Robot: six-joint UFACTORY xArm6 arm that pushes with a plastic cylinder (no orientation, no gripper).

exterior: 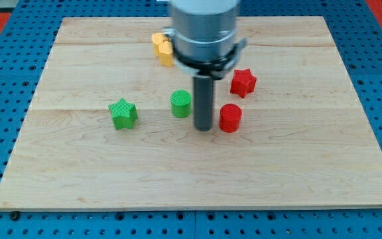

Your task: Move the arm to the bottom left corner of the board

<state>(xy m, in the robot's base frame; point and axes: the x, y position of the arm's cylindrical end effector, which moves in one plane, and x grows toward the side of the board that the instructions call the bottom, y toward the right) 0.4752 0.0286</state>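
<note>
Camera view, one entry: bench [78, 179] of pale wood. My tip [203, 128], a bare rod tool with no jaws, holding nothing, stands mid-board between green cylinder [182, 103] and red cylinder [230, 118], just beside both. Green star [123, 113] lies leftward. Bottom left corner unreached (nearly all travel left, by my judgement).

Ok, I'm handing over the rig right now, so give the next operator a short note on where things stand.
My tip is mid-board, between the green cylinder and the red cylinder.
The green star sits to the view's left, the red star to the upper right, and a yellow block is partly hidden behind the arm.
Done: nothing visible yet.
Left: slide to the board's bottom left corner, probably passing below the green star.
</note>
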